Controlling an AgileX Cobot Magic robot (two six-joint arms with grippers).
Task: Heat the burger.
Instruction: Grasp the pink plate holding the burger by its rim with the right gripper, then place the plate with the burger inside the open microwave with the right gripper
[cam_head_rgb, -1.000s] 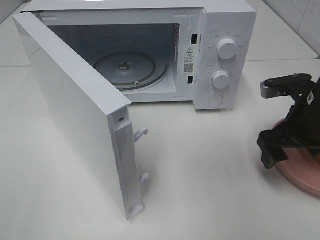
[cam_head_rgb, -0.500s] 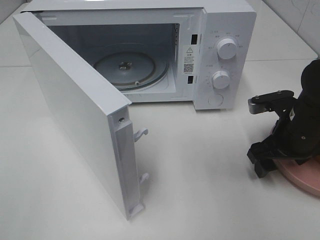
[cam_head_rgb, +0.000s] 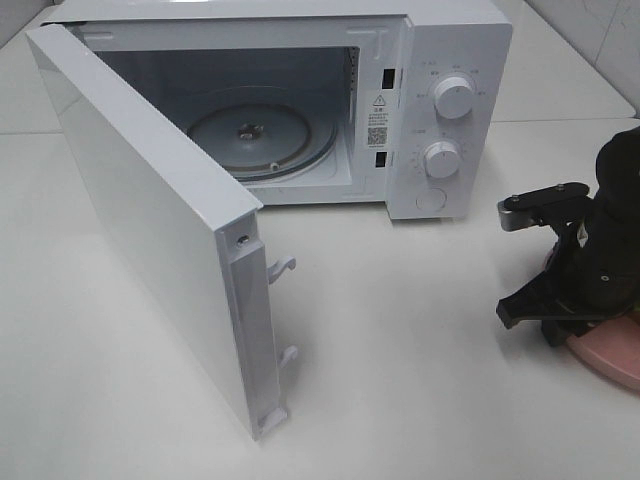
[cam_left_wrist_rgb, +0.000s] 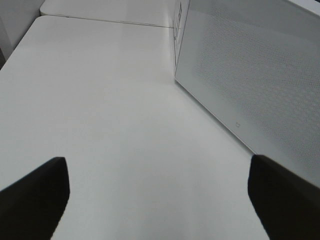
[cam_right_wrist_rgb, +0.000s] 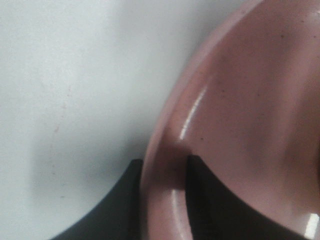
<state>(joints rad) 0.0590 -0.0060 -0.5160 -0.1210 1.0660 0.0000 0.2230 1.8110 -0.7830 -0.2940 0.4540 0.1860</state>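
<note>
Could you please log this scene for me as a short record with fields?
microwave: white countertop microwave, door swung open
turntable: round glass turntable, nothing on it
right gripper: right gripper closed on the rim of the round pink plate
left gripper: left gripper open, above the white table
burger: not in view

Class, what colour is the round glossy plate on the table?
Pink; the round glossy plate shows best in the right wrist view.
</note>
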